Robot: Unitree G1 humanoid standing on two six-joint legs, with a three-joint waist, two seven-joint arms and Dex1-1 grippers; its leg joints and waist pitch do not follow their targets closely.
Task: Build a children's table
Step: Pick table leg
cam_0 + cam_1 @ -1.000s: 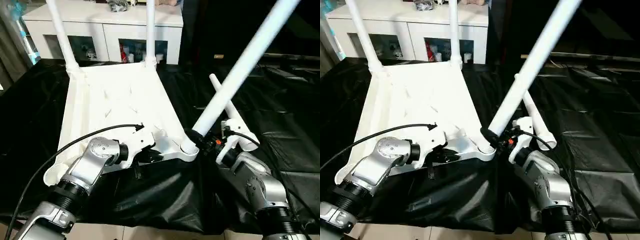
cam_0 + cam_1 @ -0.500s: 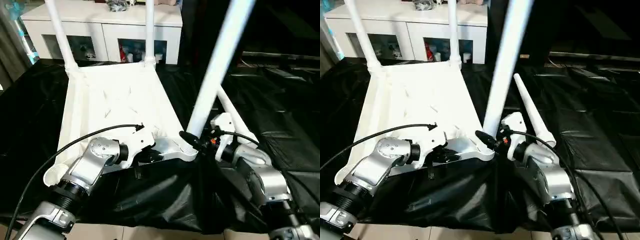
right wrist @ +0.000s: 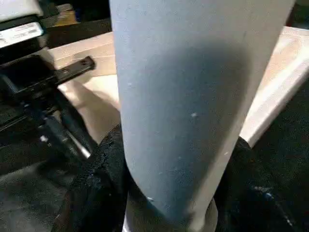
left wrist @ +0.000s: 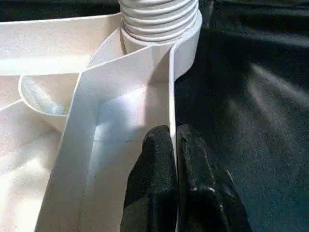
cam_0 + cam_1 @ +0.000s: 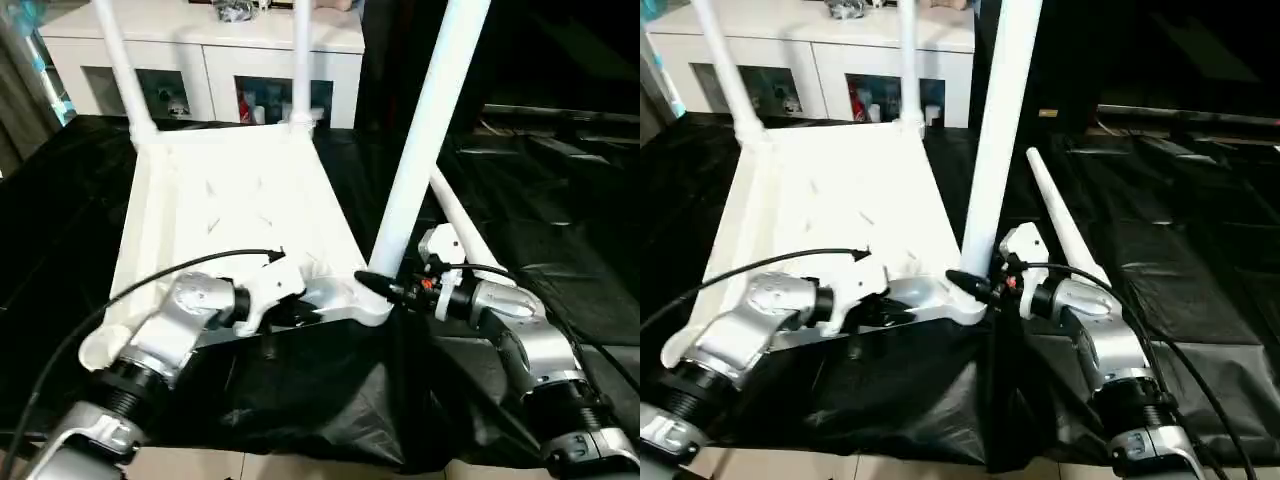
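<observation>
On the black plastic sheet (image 5: 560, 200) lies the small white plastic table top (image 5: 230, 210), turned upside down so its ribbed underside faces up. 2 long round white legs (image 5: 118, 62) stand up from the far corners, close to the white cabinet with glass doors (image 5: 210, 70) behind.

At the near right corner socket (image 5: 372, 305), a 3rd long white leg (image 5: 425, 130) rises up and leans a little to the right. The right gripper (image 5: 378, 288) has its 2 black fingers on either side of this leg, low down by the socket, pinching it. From the right wrist, the leg stands between the black fingers (image 3: 99, 188), which press on both sides of it.

The left gripper (image 5: 285, 318) is at the near edge of the table top, just left of that corner. From the left wrist, its 2 black fingertips (image 4: 154, 183) are pressed together on the thin white rim (image 4: 171, 96) of the top, pinching it. The threaded base of the leg (image 4: 159, 19) sits in the socket just past them.

A 4th white tapering leg (image 5: 1065, 235) lies flat on the black sheet, just beside the right arm.
</observation>
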